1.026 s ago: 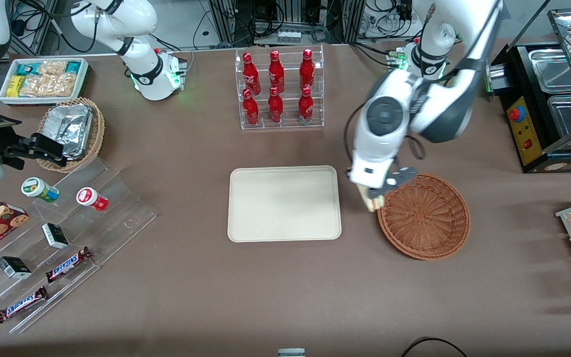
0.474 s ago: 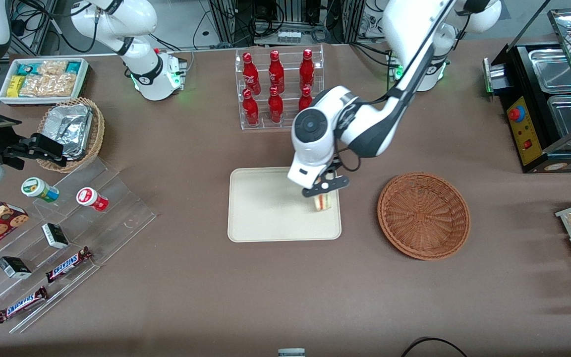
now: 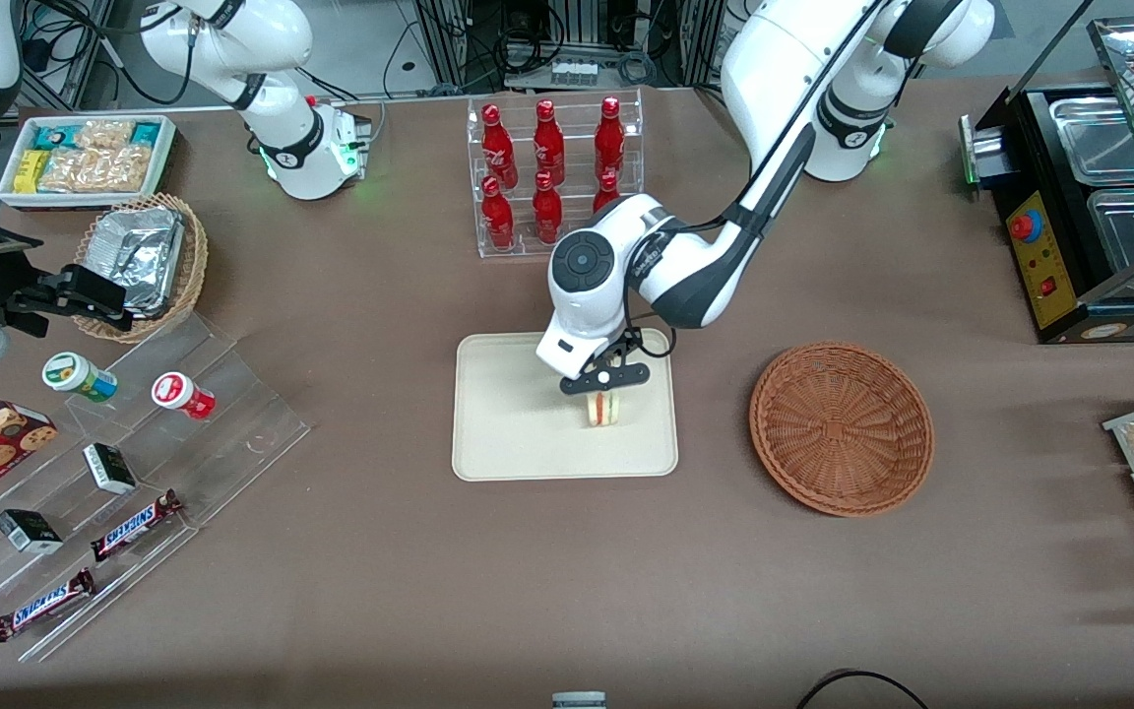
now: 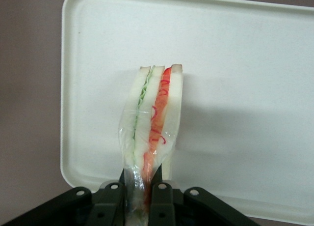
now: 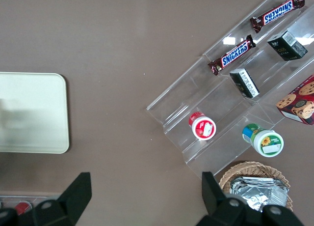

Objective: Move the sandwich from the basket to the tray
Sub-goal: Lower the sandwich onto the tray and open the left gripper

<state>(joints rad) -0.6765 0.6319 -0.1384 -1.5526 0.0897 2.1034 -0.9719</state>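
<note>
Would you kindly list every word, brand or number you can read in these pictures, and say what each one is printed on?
"SNICKERS": on the two chocolate bars lying on the clear stepped display stand.
Labels on the red bottles, the small dark boxes, the cookie box and the two small tubs: too small to read.
No text on the sandwich, the tray, the basket or the gripper holding the sandwich over the tray.

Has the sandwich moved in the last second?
Yes. The hand, shut on the sandwich, carried it from the basket rim toward the parked arm's end; it is now over the tray.
</note>
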